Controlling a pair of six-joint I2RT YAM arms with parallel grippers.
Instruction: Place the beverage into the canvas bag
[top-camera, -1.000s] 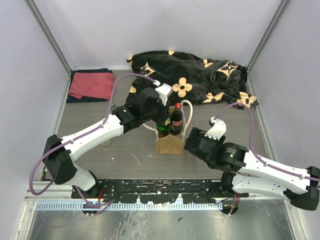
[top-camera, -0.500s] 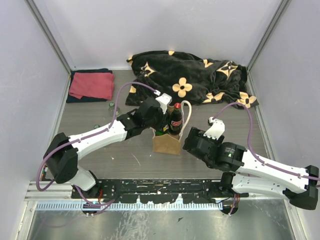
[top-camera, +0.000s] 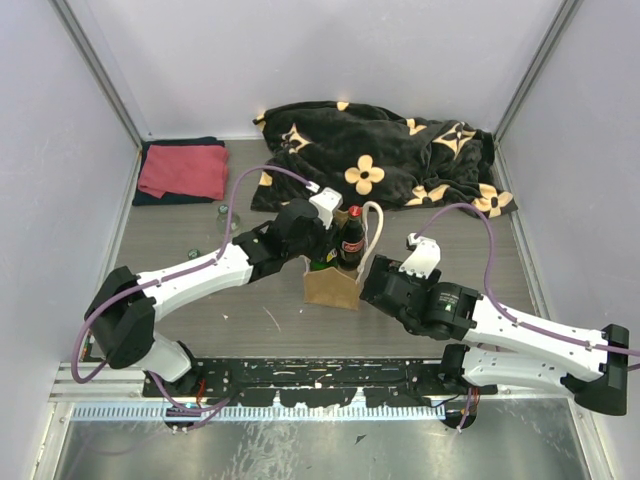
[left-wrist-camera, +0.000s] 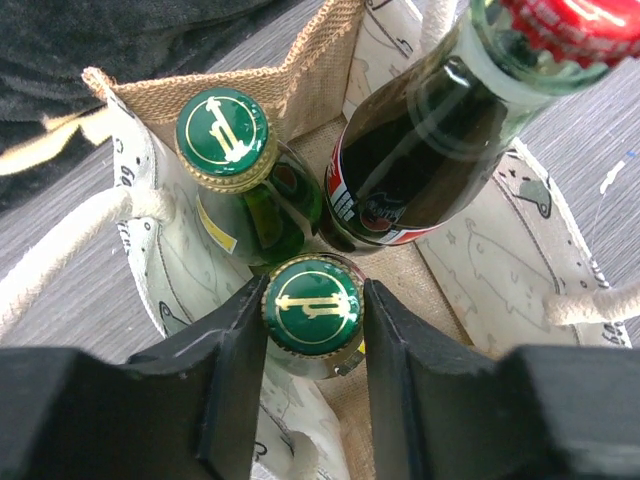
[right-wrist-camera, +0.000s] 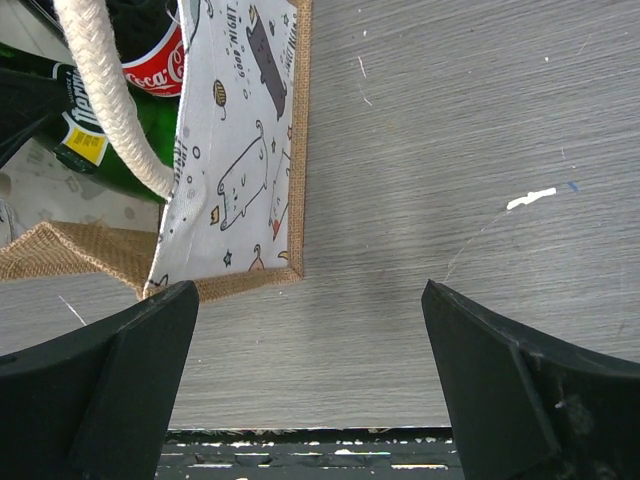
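Beverage bottle (left-wrist-camera: 312, 318) stands in canvas bag (left-wrist-camera: 300, 80), left hand (left-wrist-camera: 314, 302) opening around its cap.

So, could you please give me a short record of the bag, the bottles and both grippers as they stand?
bag: small tan canvas bag with white rope handles, upright
inside: red-capped dark cola bottle, two green glass bottles
left gripper: opening around one green bottle's cap
right gripper: open, empty, beside the bag
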